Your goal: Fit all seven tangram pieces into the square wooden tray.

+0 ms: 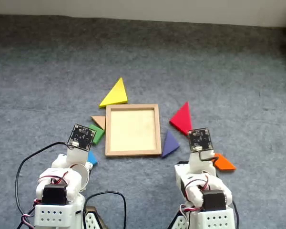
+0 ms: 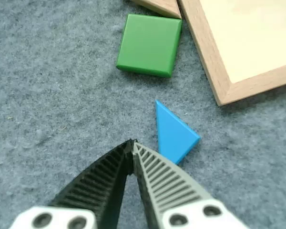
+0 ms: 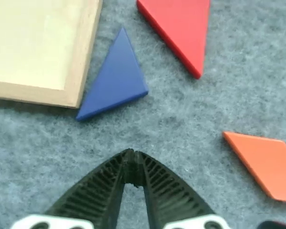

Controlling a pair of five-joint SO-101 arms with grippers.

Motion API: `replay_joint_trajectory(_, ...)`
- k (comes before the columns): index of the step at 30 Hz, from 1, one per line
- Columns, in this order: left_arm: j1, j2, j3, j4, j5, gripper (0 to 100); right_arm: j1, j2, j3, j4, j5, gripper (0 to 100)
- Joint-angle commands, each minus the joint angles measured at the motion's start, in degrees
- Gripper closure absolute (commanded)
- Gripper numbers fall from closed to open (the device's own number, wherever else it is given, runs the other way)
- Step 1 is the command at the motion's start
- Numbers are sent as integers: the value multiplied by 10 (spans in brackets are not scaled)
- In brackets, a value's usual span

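Wooden tray [image 1: 133, 153] ringed by loose pieces [image 1: 115, 94], left claw [image 2: 132, 142] and right claw [image 3: 132, 152] pressed together

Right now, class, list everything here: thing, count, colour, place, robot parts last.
Tray: 1, pale wood, centre.
Yellow triangle: 1, yellow, off tray's far left corner.
Tan triangle: 1, tan, left of tray.
Square: 1, green, beside tan triangle.
Blue triangle: 1, light blue, off tray's near left corner.
Red triangle: 1, red, right of tray.
Navy triangle: 1, navy, at tray's near right corner.
Parallelogram: 1, orange, farthest right.
Mat: 1, grey, underneath.
Left pincer: 1, dark, shut, by blue triangle.
Right pincer: 1, black, shut, near navy triangle.
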Motion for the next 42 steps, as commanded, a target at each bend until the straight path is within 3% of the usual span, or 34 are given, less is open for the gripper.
replay_joint_trajectory(1,-7,-5,12,3,5,993,66,-6,35,-18,2,993)
replay_joint_trajectory(5,-7,-5,12,3,5,993,121,-3,-73,-50,-2,993)
replay_joint_trajectory(11,-7,-5,12,3,5,993,128,0,-198,-49,-4,993)
replay_joint_trajectory(16,-7,-5,12,3,5,993,124,33,-303,-49,-74,993)
replay_joint_trajectory(32,-7,-5,12,3,5,993,-18,633,-591,-53,-79,985)
replay_joint_trajectory(34,-7,-5,12,3,5,993,-26,691,-622,-53,-81,947)
replay_joint_trajectory(39,-7,-5,12,3,5,993,-36,818,-679,-53,-83,729)
replay_joint_trajectory(42,-7,-5,12,3,5,993,-36,878,-706,-53,-82,670)
